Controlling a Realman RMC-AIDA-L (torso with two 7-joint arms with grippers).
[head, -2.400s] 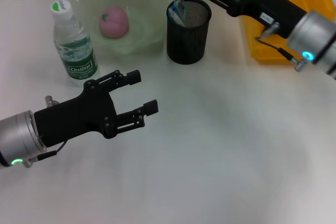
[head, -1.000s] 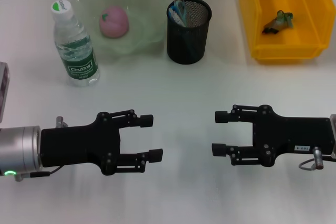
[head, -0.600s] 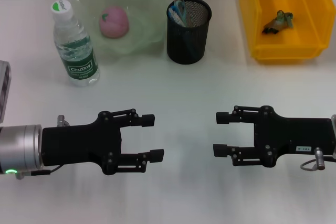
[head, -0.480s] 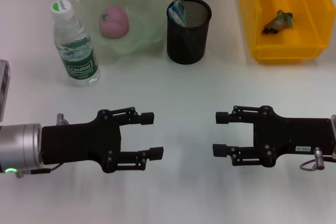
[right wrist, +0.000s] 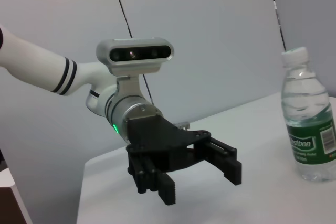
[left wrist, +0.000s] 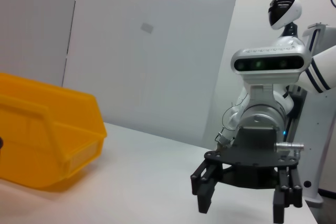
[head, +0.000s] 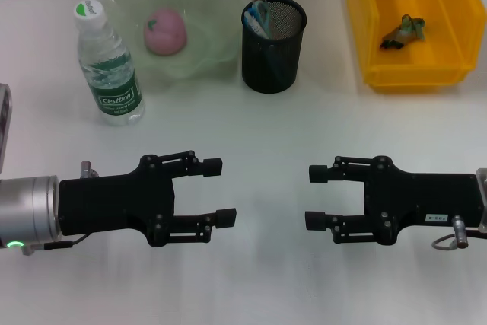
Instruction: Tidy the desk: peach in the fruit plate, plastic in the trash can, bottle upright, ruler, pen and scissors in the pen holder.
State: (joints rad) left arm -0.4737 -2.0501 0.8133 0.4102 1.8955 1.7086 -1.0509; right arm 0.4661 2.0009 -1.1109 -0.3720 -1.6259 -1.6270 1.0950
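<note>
Above the table [head: 259,135] both the left pincer [head: 215,192] and right pincer [head: 313,197] hovered wide and empty, facing each other, the peach [head: 165,32] in the plate [head: 213,5], the bottle [head: 108,66] upright beside it

Bottle label: the upright bottle [head: 108,66] near the worktop's far left corner carries a green band reading "Cestbon" in white.
Right gripper sticker: a small white sticker [head: 434,219] sits on the black body; its print cannot be read.
</note>
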